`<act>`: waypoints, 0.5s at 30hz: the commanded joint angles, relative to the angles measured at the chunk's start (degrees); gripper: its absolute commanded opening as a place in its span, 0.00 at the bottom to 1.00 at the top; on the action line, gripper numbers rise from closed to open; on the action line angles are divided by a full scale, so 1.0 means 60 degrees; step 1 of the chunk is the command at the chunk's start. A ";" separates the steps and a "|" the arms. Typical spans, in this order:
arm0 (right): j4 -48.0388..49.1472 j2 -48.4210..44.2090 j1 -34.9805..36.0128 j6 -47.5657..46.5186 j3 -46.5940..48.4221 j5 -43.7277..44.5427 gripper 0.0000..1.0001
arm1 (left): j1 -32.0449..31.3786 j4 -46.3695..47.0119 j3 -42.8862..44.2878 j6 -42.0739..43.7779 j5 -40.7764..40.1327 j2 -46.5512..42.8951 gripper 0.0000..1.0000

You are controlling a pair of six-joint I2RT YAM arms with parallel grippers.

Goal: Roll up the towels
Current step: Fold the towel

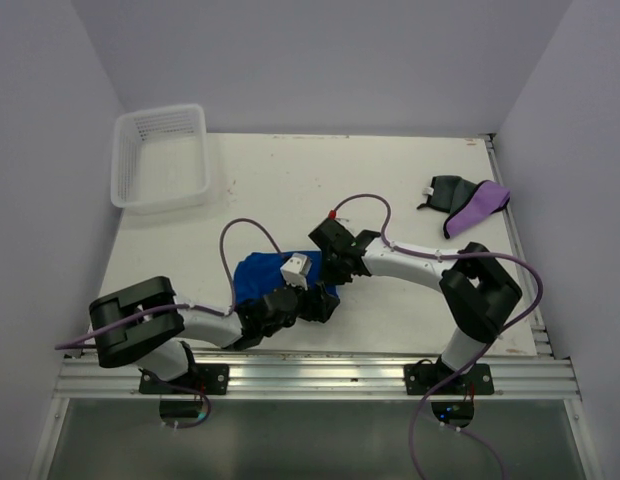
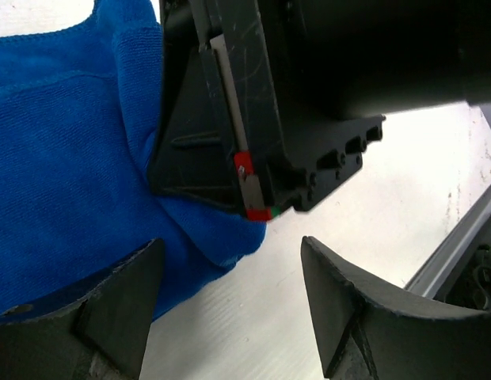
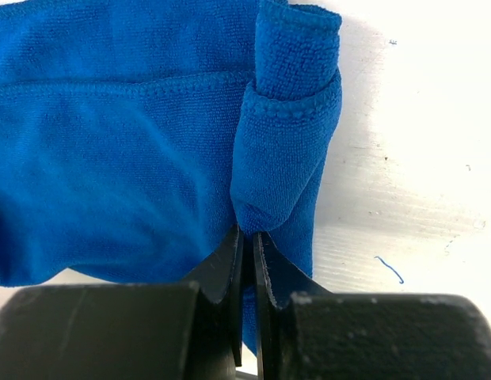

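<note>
Blue towel: soft terry cloth, matt, with a fine looped nap and a stitched hem along its edge.
Surface: white matt board, faintly ribbed, scuffed and flecked with small marks.
Right fingers: black plastic, matt and smooth.
Left fingers: black plastic, matt, grainy and rough along the worn rims.
Basket, far left: white translucent plastic with lattice walls and a slight sheen.
Grey cloth, far right: dark matt fabric.
Purple cloth, far right: matt woven fabric.
Rail, near edge: bare grooved metal with a dull shine.
Cables: purple sheath, smooth and slightly glossy.
</note>
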 commanded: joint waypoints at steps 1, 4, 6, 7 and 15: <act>-0.0125 0.0048 0.0132 0.0284 0.0346 0.0240 0.00 | -0.0066 -0.0271 0.0667 -0.0200 -0.0370 0.0402 0.74; -0.0140 0.0077 0.0162 0.0328 0.0375 0.0254 0.00 | -0.0067 -0.0490 0.0931 -0.0259 -0.0472 0.0607 0.73; -0.0154 0.0106 0.0177 0.0372 0.0390 0.0269 0.00 | -0.0067 -0.0957 0.1224 -0.0317 -0.0633 0.0724 0.70; -0.0155 0.0136 0.0191 0.0372 0.0404 0.0269 0.00 | -0.0067 -0.1134 0.1312 -0.0347 -0.0706 0.0754 0.68; -0.0227 0.0092 0.0220 0.0431 0.0448 0.0357 0.00 | -0.0067 -0.2277 0.1489 -0.0859 -0.1190 0.1032 0.13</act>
